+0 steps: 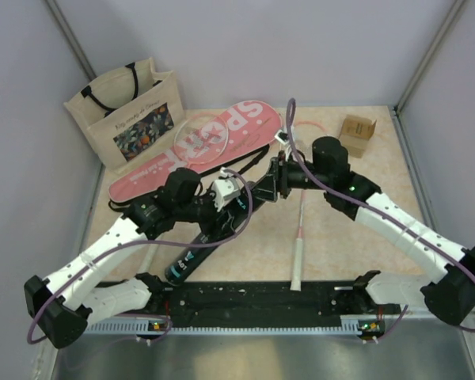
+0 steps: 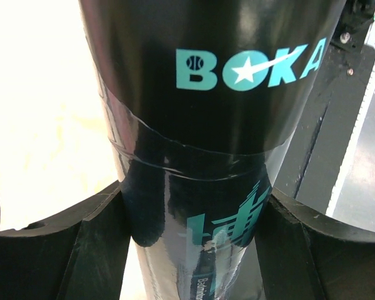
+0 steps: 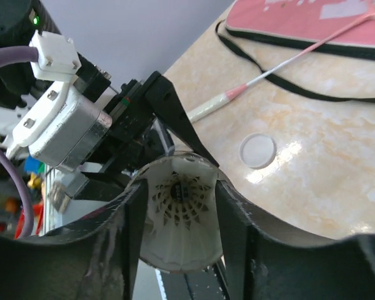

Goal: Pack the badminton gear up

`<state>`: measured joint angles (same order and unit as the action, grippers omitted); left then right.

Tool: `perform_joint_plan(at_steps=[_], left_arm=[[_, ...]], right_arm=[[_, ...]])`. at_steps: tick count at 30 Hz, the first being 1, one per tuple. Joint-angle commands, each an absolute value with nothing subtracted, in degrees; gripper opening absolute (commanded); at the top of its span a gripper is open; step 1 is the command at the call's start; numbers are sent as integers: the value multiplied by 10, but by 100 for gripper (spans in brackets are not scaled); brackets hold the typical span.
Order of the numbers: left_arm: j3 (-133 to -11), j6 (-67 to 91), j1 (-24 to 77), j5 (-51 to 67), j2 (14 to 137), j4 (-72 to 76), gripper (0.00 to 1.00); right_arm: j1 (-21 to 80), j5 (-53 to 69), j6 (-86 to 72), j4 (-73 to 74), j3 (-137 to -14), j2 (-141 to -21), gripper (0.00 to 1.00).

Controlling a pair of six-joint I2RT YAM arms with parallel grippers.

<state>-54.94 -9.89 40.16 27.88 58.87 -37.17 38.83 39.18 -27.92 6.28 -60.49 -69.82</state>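
Beige marbled table [image 1: 340, 237]: near its front, left of centre, the left gripper [image 2: 197, 250] clamps the dark tube [image 2: 237, 37] (it slants). The right gripper [image 3: 180, 187] has its fingers on either side of a shuttlecock [image 3: 175, 247]; whether they press it I cannot tell.

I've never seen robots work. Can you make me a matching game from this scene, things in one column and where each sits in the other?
1 tote bag
2 cardboard box
3 dark tube
4 white cap

A held in the left gripper
B far right corner
C standing, far left corner
D lying flat on the table

Pairs: 1-C, 2-B, 3-A, 4-D
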Motion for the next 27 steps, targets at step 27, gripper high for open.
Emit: perform_joint_plan(at_steps=[27], left_arm=[[-506, -172, 402, 321, 499, -248, 37]], right_arm=[[403, 321, -185, 251, -748, -678, 58]])
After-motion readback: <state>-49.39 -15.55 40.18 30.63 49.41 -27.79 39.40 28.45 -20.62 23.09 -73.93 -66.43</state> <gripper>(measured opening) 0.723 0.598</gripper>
